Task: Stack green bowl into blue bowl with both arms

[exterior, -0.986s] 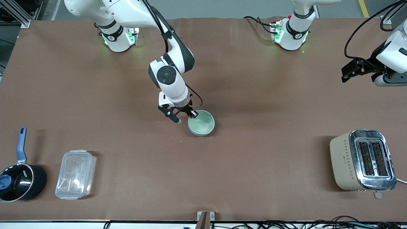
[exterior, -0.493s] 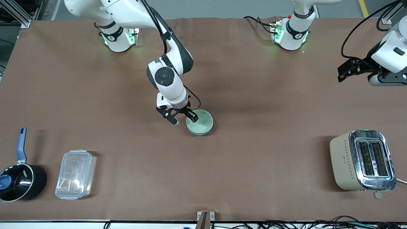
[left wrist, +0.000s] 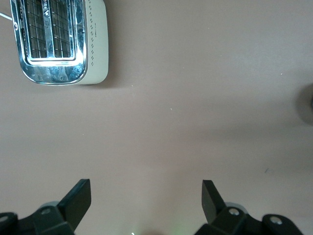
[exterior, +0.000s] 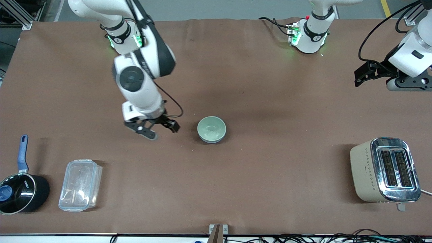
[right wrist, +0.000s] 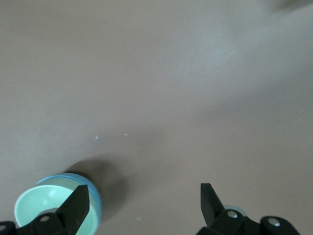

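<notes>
Bowls sit nested at the middle of a brown-covered table (exterior: pixel 256 162): the green bowl (exterior: pixel 211 127) rests inside the blue bowl (exterior: pixel 210 139), whose darker rim shows only as a thin crescent along the edge nearer the front camera. In the right wrist view the blue bowl appears as a narrow blue band around the pale green interior. The right gripper (exterior: pixel 156 130) hangs over bare table just beside the bowls, toward the right arm's end, its two black fingers spread apart and holding nothing. The left gripper (exterior: pixel 362 73) is raised over the left arm's end of the table, well apart from the bowls, its fingers also spread wide and empty; this arm waits. A cream toaster (exterior: pixel 384 169) with a chrome top and two slots stands near the front edge at the left arm's end, and it shows in the left wrist view below that gripper. At the right arm's end, near the front edge, a black saucepan (exterior: pixel 21 192) with a blue handle stands beside a clear plastic lidded container (exterior: pixel 80 185). The white arm bases stand along the table's back edge, green lights glowing at each
</notes>
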